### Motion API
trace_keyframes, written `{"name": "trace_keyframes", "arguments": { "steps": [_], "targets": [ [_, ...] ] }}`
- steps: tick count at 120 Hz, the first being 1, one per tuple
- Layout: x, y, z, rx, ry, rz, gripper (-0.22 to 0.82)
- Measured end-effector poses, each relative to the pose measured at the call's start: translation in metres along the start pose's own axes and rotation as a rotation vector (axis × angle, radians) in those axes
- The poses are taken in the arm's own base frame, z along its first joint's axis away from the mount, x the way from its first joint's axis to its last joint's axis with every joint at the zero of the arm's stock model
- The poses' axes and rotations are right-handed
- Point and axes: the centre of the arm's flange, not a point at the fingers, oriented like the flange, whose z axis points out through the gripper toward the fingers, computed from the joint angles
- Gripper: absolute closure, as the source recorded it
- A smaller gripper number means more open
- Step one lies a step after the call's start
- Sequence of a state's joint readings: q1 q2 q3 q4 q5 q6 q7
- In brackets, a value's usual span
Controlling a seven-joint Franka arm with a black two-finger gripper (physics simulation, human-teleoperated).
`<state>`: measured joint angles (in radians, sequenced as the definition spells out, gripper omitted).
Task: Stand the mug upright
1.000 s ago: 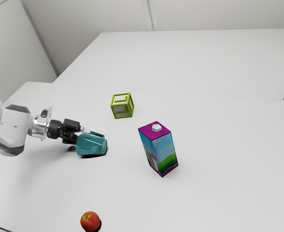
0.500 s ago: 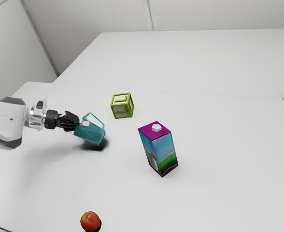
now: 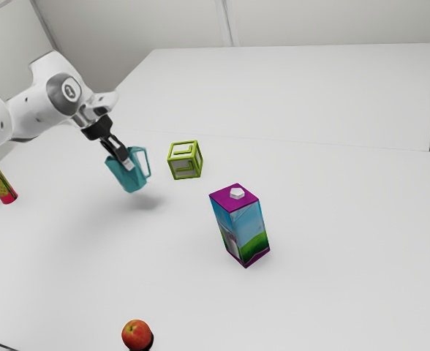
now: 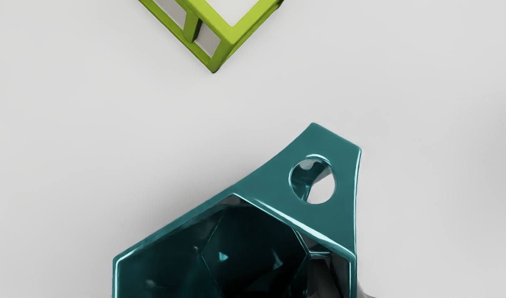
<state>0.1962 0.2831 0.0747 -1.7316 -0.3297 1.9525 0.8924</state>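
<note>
- Gripper [image 3: 125, 159]: closed on the mug's wall, one finger inside.
- Mug [image 3: 133, 180]: held above table [image 3: 332, 197], tilted, mouth up toward the hand, shadow below.
- Green-framed block [image 3: 186, 159]: near mug, handle side.
- Carton [image 3: 243, 228]: standing, farther out.
- Apple [image 3: 136, 334]: well apart, near exterior view's bottom edge.

White rounded arm [image 3: 39, 110]; grey joint cap [image 3: 56, 88], ringed marking [image 3: 70, 91]; black tool [image 3: 123, 159].
</note>
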Motion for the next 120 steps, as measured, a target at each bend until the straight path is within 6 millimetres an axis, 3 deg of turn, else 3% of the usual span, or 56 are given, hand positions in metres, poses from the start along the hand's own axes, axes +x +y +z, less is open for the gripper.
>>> {"name": "trace_keyframes", "arguments": {
  "steps": [27,47,69,84,90,96,115,120],
  "targets": [
    [-0.006,-0.001,0.041,0.142,-0.016,-0.103,0.79],
    [-0.007,-0.003,0.057,0.199,0.028,-0.181,0.78],
    [-0.014,-0.005,0.068,0.216,0.048,-0.263,0.39],
    [-0.011,-0.004,0.063,0.228,0.071,-0.303,0.22],
    [-0.006,-0.001,0.053,0.239,0.092,-0.306,0.17],
    [0.001,0.008,0.030,0.254,0.123,-0.302,0.13],
    [0.021,0.040,-0.083,0.284,0.176,-0.282,0.06],
    [0.034,0.055,-0.123,0.302,0.174,-0.259,0.05]
  ]
}}
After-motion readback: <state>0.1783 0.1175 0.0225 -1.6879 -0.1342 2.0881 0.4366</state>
